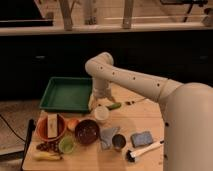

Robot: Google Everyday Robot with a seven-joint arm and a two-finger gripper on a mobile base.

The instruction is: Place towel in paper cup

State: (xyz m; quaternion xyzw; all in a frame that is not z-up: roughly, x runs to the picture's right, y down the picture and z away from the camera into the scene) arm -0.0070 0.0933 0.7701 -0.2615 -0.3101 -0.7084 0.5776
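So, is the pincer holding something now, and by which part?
Nothing seems held. The pincer hangs just above the paper cup, while the towel lies on the table beside the dark cup.

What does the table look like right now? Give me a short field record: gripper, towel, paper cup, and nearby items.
gripper: gripper low over the table, beside the green tray, just above the paper cup
towel: towel lying flat on the table, not held, between the brown bowl and the dark cup
paper cup: paper cup upright, behind the towel
nearby: blue pad, lime-green cup
task state: towel not yet in cup
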